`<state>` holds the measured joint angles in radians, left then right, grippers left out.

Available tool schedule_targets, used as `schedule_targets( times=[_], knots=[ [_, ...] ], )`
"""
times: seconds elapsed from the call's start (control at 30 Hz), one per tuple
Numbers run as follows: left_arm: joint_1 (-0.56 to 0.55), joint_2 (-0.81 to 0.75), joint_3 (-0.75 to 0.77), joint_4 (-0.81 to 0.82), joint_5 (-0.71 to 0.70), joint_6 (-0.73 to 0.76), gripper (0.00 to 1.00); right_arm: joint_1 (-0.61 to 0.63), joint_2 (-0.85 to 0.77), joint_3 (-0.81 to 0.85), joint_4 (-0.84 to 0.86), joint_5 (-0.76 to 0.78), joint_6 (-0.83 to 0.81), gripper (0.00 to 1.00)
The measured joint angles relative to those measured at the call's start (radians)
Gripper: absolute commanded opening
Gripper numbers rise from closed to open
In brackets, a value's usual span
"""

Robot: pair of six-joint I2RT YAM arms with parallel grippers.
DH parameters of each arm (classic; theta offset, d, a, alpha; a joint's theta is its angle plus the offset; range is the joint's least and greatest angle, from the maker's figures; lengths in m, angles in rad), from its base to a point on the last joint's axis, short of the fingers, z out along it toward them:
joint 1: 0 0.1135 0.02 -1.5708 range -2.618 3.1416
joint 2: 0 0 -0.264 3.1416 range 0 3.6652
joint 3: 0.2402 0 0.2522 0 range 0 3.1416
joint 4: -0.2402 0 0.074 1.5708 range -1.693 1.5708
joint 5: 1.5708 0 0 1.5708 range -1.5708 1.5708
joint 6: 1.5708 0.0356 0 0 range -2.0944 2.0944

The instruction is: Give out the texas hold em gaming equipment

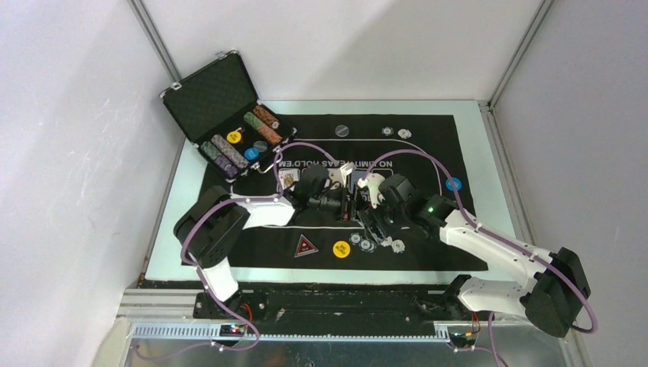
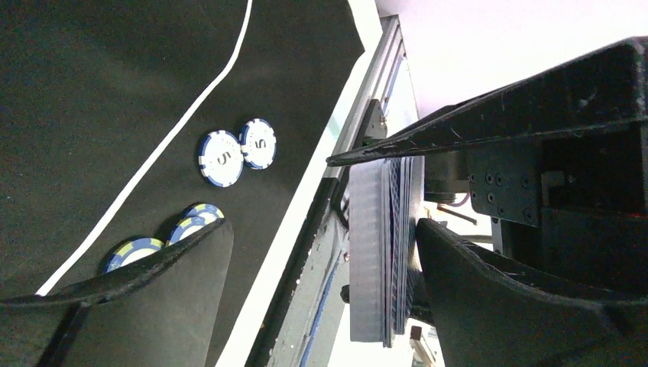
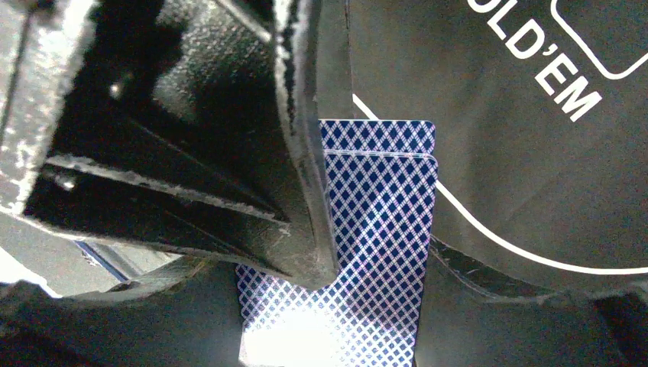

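Two blue-and-white poker chips at centre left of the left wrist view each bear "5". The black mat shows white "OLD'EM" at upper right of the right wrist view. In the top view it reads, upside down, "NO LIMIT … HOLD'EM" across the centre.

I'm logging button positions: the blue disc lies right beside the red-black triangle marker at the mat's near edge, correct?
No. The top external view shows the yellow disc beside the red-black triangle marker at the near edge of the mat; the blue disc lies apart, on the mat's right side.
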<state>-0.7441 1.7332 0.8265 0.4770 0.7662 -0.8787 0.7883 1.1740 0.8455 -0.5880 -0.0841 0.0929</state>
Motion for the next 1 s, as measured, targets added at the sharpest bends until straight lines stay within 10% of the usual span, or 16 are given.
schedule_targets(
  times=[1.0],
  knots=[
    [0.059,-0.087,0.050,-0.208,-0.053,0.119,0.49,0.001,-0.014,-0.007,-0.031,0.012,0.002,0.00]
  ],
)
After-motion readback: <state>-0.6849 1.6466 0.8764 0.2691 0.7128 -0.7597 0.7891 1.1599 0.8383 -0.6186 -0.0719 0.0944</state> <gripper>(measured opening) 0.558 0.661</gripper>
